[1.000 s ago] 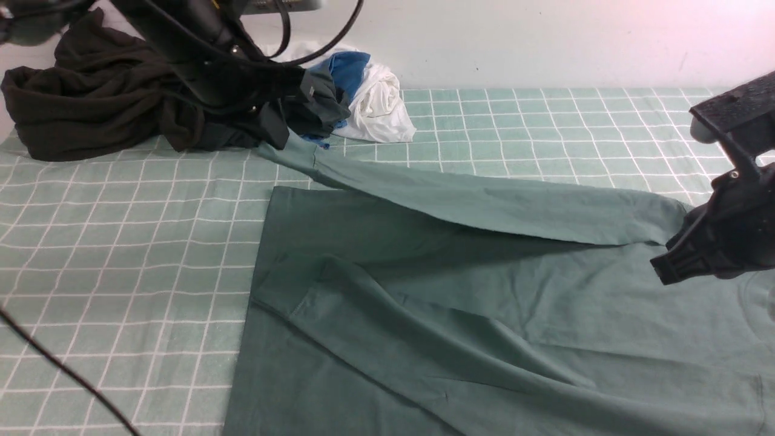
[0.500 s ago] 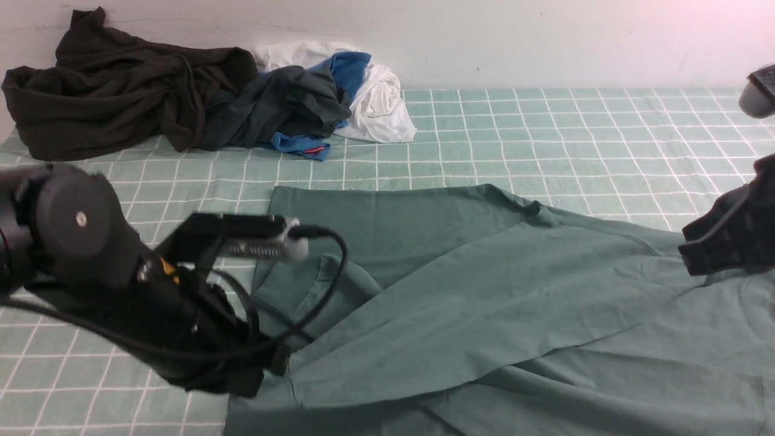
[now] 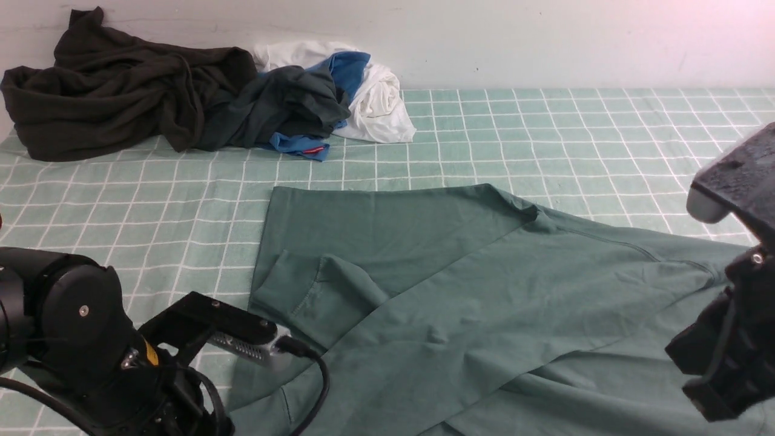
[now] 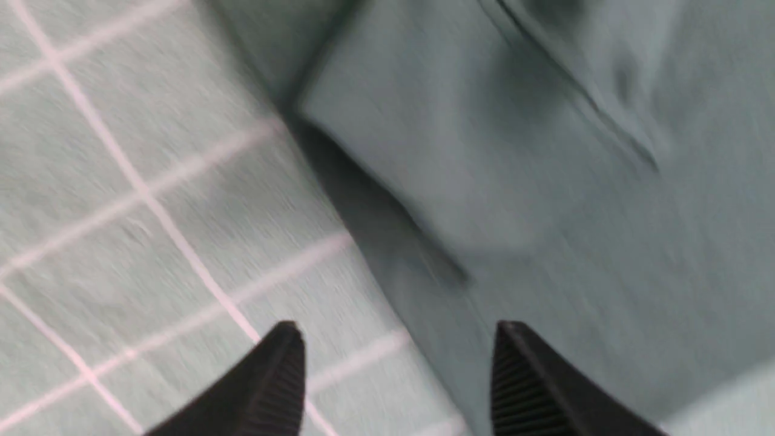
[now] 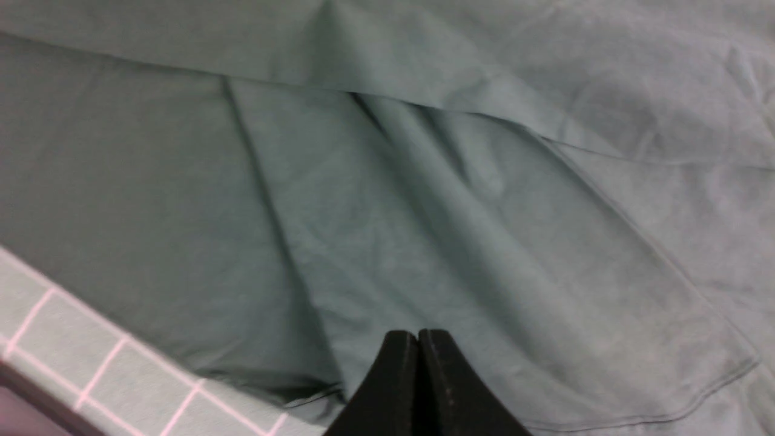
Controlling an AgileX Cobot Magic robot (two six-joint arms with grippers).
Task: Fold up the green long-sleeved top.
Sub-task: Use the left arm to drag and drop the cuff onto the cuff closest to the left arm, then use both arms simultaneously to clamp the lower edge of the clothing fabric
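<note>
Since the front view showed the green long-sleeved top point(image 3: 375, 224) flat by the tabletop's point(image 3: 545, 133) near edge, one sleeve point(image 3: 484, 303) laid slantwise across it toward the near left corner, the fold seemed best kept by withdrawing straight upward. The left wrist view had the left tool point(image 4: 396, 339) spread and empty where the top met bare check; the right wrist view had the right tool point(image 5: 418, 342) pressed together, holding nothing, above the fabric.
</note>
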